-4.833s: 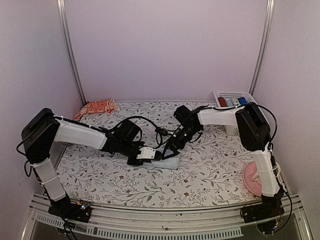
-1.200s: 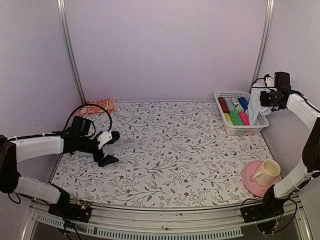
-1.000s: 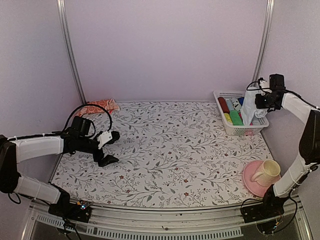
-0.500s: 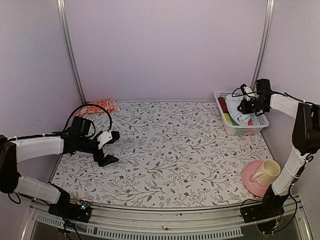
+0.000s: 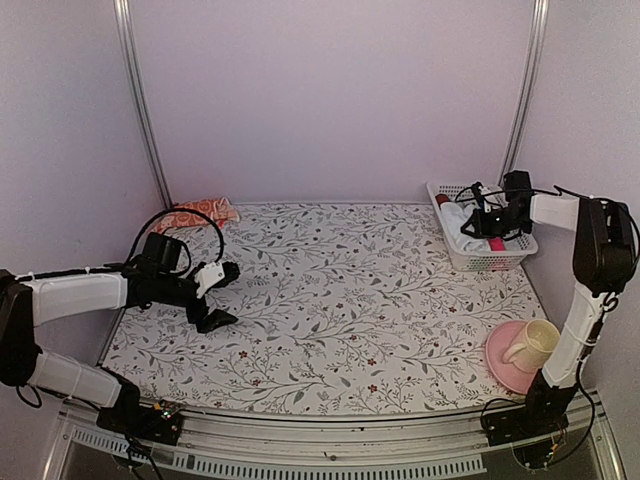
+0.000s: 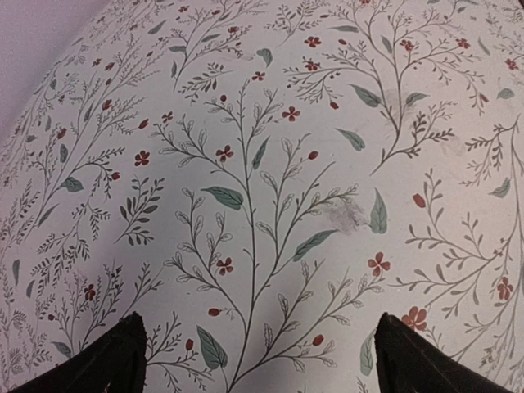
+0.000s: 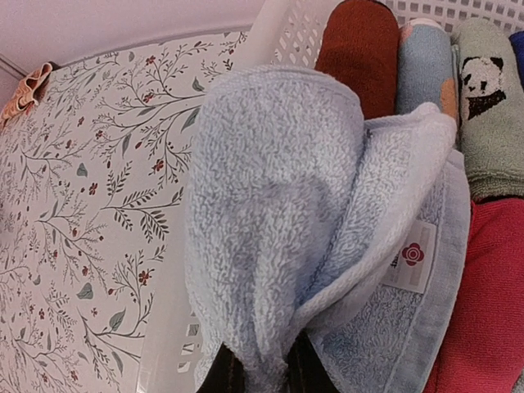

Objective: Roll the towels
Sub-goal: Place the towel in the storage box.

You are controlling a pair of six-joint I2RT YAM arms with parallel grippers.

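We see the right gripper [image 7: 260, 372] clenched on the bundled light blue towel [image 7: 278, 205], holding it over the white basket [image 5: 482, 262] at the table's far right (other rolled towels lie inside). The left gripper [image 5: 214, 296] hangs spread wide, grasping nothing, above the flowered tabletop [image 6: 262, 164]. The orange-red towel [image 5: 197, 212] lies crumpled in the far left corner.

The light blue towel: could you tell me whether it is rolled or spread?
Rolled: the towel sits bundled in the right tool over the basket.
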